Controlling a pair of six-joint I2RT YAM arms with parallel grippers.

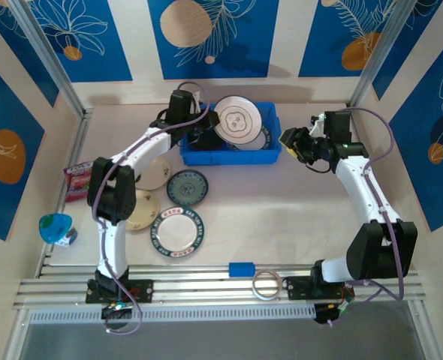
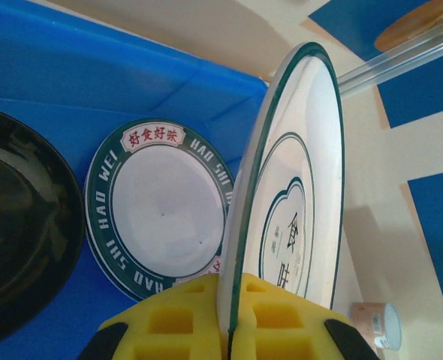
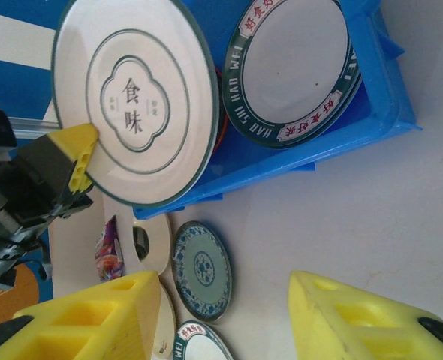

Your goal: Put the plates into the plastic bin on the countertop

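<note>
Clearance is probably why the left gripper (image 2: 229, 319), clamped on the edge of the white green-lined plate (image 2: 300, 187), holds it tilted over the blue plastic bin (image 2: 94, 82), above the green-rimmed plate (image 2: 161, 214) lying just beyond its fingertips; the right gripper (image 3: 223, 307) hangs open and empty.

Cream walls (image 1: 284, 37) carry blue panels (image 1: 236, 52) with white leaf outlines and orange discs, beside aluminium posts (image 1: 47, 60).

The left arm (image 1: 110, 247) is standing up from its base at the tabletop's near edge, bending at the elbow and stretching forward to the right, with the left tool (image 1: 204, 135) pinching its yellow pads (image 2: 184, 322) tight on the rim of a white plate (image 1: 238, 120). The right arm (image 1: 366, 187) is angling forward and left, the right tool (image 1: 290, 142) hanging with jaws parted, gripping nothing.
</note>
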